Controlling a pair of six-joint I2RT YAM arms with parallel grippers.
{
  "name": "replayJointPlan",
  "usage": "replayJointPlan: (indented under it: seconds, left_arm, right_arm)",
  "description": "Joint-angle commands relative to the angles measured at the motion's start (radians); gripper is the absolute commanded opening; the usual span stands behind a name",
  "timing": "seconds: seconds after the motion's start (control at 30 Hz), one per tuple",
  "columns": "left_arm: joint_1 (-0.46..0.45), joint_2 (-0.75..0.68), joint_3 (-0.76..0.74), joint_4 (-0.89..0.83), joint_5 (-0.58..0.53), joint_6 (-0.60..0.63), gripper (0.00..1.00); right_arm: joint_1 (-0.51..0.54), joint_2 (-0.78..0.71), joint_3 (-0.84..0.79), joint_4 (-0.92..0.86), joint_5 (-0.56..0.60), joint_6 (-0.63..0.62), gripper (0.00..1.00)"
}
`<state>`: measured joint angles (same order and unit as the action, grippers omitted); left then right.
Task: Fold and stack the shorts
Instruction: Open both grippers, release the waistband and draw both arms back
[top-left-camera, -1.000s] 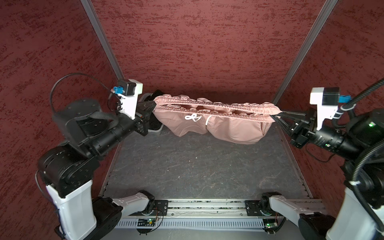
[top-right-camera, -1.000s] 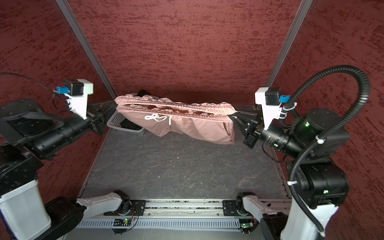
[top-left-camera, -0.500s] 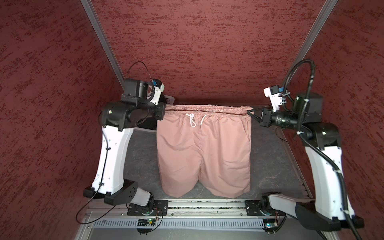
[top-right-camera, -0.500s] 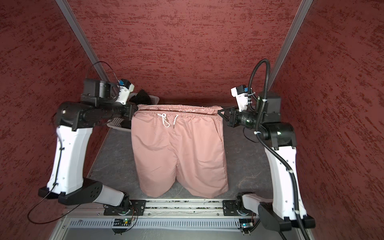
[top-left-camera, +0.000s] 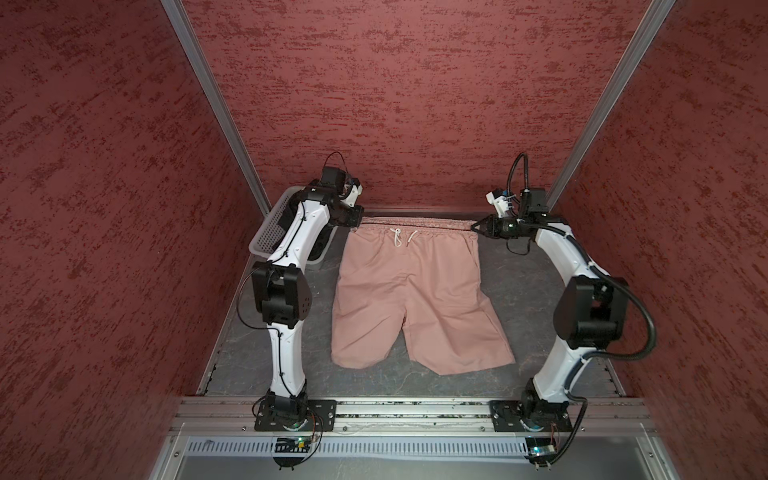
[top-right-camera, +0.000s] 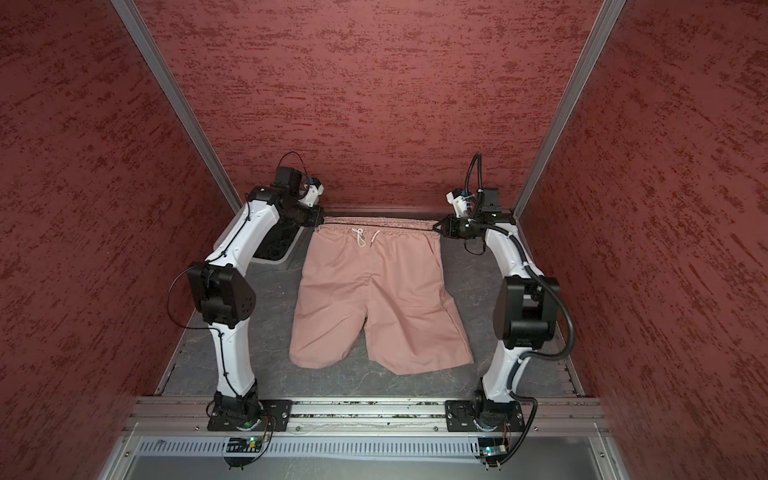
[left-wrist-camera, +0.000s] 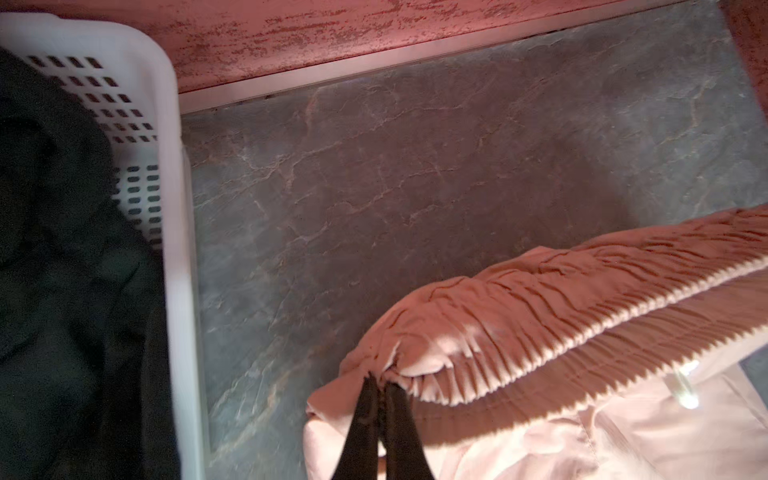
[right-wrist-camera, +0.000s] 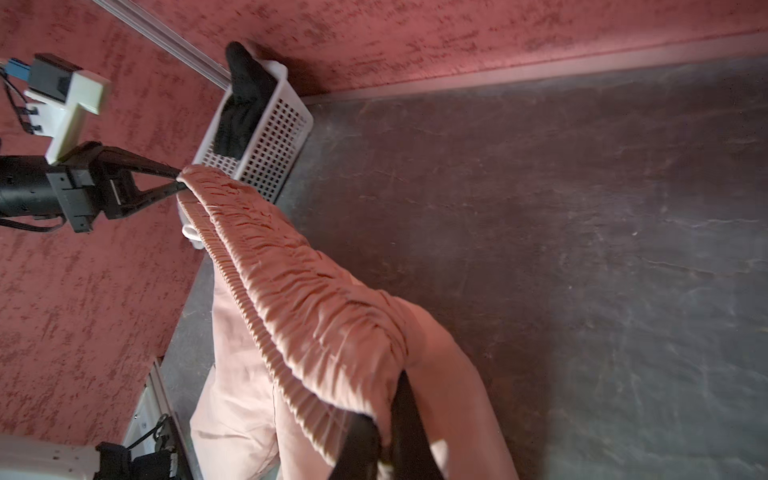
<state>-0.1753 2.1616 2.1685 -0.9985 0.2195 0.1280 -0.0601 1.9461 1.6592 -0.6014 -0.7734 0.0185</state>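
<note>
Red textured walls (top-left-camera: 415, 104) on three sides, grey stone-look tabletop (top-left-camera: 536, 266) underneath. The pink shorts (top-left-camera: 411, 299) lie spread front-up across the middle, long axis running from the far wall to the near rail (top-left-camera: 415, 409). The waistband (top-left-camera: 419, 223) is at the far end, and both leg openings point at the rail, splayed a little apart. White drawstring (top-left-camera: 401, 237) on show. Left gripper (top-left-camera: 358, 225) is pinched tight on the waistband's left corner, right gripper (top-left-camera: 473, 227) clamped on its right corner, with the band pulled taut and lifted between them. Black shorts (left-wrist-camera: 62, 291) sit bunched in the white basket (top-left-camera: 266, 232), far left corner.
</note>
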Motion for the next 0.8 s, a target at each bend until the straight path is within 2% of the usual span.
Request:
replayJointPlan:
  seconds: [0.0, 0.03, 0.07, 0.1, 0.13, 0.17, 0.23, 0.3, 0.33, 0.4, 0.53, 0.67, 0.77]
  left_arm:
    - [0.046, 0.094, 0.079, 0.056, -0.176, -0.005, 0.00]
    - [0.046, 0.127, 0.106, 0.059, -0.172, -0.008, 0.12]
    - [0.045, 0.147, 0.125, 0.062, -0.172, -0.010, 0.41]
    - [0.047, 0.174, 0.148, 0.062, -0.171, -0.011, 0.85]
    - [0.047, 0.196, 0.169, 0.062, -0.173, -0.011, 1.00]
    - [0.047, 0.209, 0.190, 0.058, -0.173, -0.011, 0.99]
    - [0.047, 0.227, 0.255, 0.026, -0.177, -0.019, 0.99]
    - [0.047, 0.205, 0.286, 0.009, -0.181, -0.033, 0.99]
    - [0.047, 0.185, 0.284, 0.007, -0.177, -0.041, 0.99]
    - [0.044, 0.118, 0.248, 0.000, -0.138, -0.048, 0.99]
    - [0.002, -0.050, 0.017, 0.001, -0.123, -0.062, 0.99]
    - [-0.103, -0.239, -0.345, 0.183, -0.076, -0.082, 0.99]
    - [-0.194, -0.267, -0.418, 0.311, -0.036, -0.046, 0.99]
  right_arm:
    - [-0.059, 0.101, 0.083, 0.093, 0.104, -0.036, 0.00]
    - [-0.061, 0.141, 0.107, 0.096, 0.116, -0.038, 0.00]
    - [-0.061, 0.170, 0.124, 0.104, 0.135, -0.036, 0.01]
    - [-0.061, 0.201, 0.147, 0.107, 0.150, -0.030, 0.08]
    - [-0.061, 0.227, 0.169, 0.109, 0.155, -0.028, 0.11]
    - [-0.059, 0.241, 0.181, 0.121, 0.162, -0.026, 0.17]
    - [-0.060, 0.249, 0.195, 0.159, 0.152, -0.005, 0.42]
    - [-0.060, 0.231, 0.202, 0.203, 0.142, 0.023, 0.61]
    - [-0.060, 0.219, 0.204, 0.225, 0.136, 0.038, 0.69]
    - [-0.058, 0.191, 0.212, 0.255, 0.128, 0.055, 0.76]
    - [-0.045, 0.122, 0.207, 0.147, 0.247, 0.086, 0.78]
    - [0.021, -0.058, -0.044, 0.192, 0.341, 0.152, 0.74]
    - [0.070, -0.134, -0.191, 0.224, 0.360, 0.212, 0.64]
